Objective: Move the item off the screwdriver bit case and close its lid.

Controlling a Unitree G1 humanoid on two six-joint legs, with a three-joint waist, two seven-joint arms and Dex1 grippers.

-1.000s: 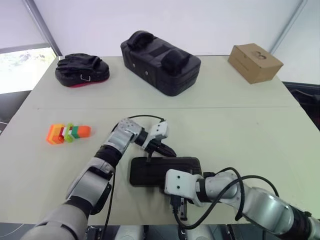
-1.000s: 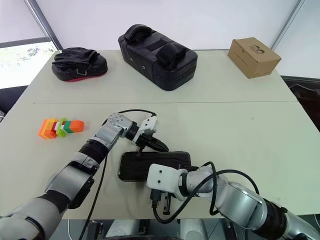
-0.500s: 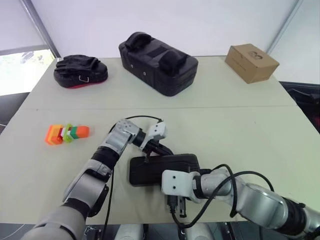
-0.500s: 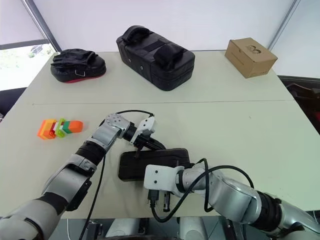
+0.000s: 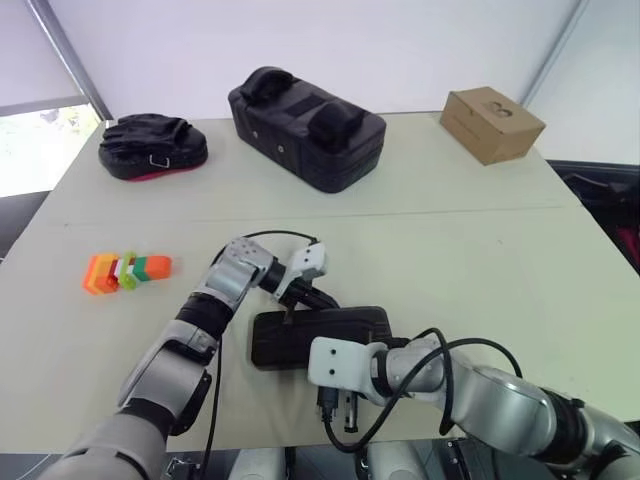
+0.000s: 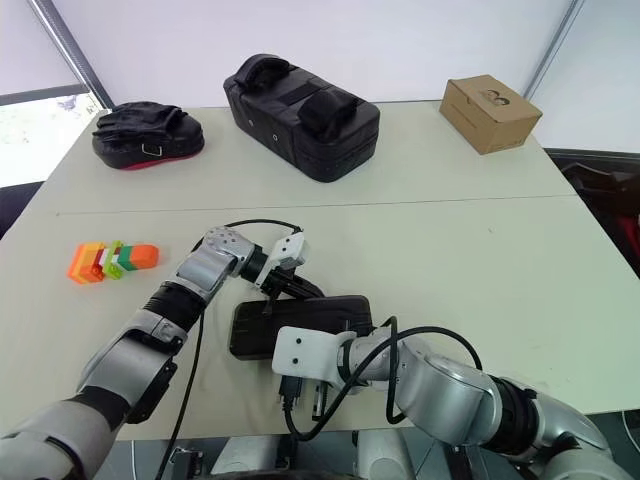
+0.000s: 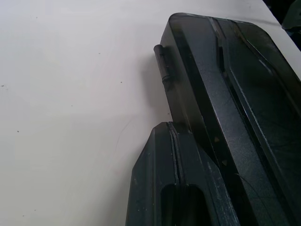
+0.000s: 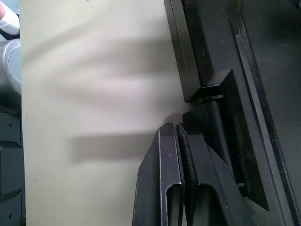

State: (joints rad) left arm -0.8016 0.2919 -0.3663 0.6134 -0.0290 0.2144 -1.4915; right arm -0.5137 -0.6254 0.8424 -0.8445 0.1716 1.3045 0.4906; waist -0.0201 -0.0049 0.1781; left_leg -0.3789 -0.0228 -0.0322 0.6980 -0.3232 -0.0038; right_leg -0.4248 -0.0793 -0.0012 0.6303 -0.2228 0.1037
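The screwdriver bit case lies flat and dark near the table's front edge, with nothing on top of it. Its smoky lid is down over the base; I cannot tell whether it is latched. The item, a cluster of orange, green, yellow and red blocks, rests on the table far to the left of the case. My left gripper is shut, its fingertips against the case's far edge. At the case's near edge my right gripper points down, shut, with its fingers beside the case's rim and empty.
A large black padded bag stands at the back centre. A black mitt with a red edge lies at back left, a cardboard box at back right. The table's front edge runs just behind my right gripper.
The whole picture has shifted with the camera. Both grippers stay shut at the case's edges. The right wrist has tipped slightly further down. The case and blocks have not moved.
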